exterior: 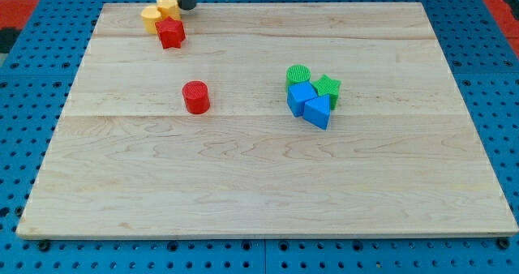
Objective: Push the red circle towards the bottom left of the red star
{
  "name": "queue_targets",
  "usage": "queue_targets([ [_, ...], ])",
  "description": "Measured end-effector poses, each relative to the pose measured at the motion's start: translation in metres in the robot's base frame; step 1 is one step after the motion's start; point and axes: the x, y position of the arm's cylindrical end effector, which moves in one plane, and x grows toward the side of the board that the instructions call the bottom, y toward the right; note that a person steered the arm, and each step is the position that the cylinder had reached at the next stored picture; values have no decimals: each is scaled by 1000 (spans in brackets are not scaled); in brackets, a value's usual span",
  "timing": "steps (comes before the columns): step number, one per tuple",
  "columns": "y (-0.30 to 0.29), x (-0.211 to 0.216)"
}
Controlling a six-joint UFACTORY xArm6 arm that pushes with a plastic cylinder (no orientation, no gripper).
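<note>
You have the red circle standing alone on the wooden board, below the red star and slightly toward the view's right of it, well apart from it. The board between the circle and the star's lower-left side is bare wood, so nothing blocks that stretch.

Around the red star: a yellow block touches it on its upper left, and a second yellow block sits just above it; their shapes are hard to make out. My tip is just above and to the right of the star, right beside the second yellow block. It is a plain rod with no fingers, and it holds nothing.

Far to the star's lower right, a cluster sits packed together: a green circle, a green star, a blue cube and a blue triangle.
</note>
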Motion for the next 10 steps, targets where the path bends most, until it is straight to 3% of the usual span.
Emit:
queue_targets([
  [1, 80, 22],
  [2, 124, 83],
  [3, 37, 121],
  [4, -3, 118],
  [5, -7, 80],
  [6, 21, 104],
  [7, 107, 140],
  [8, 124, 228],
  [9, 70, 269],
  [10, 55, 205],
])
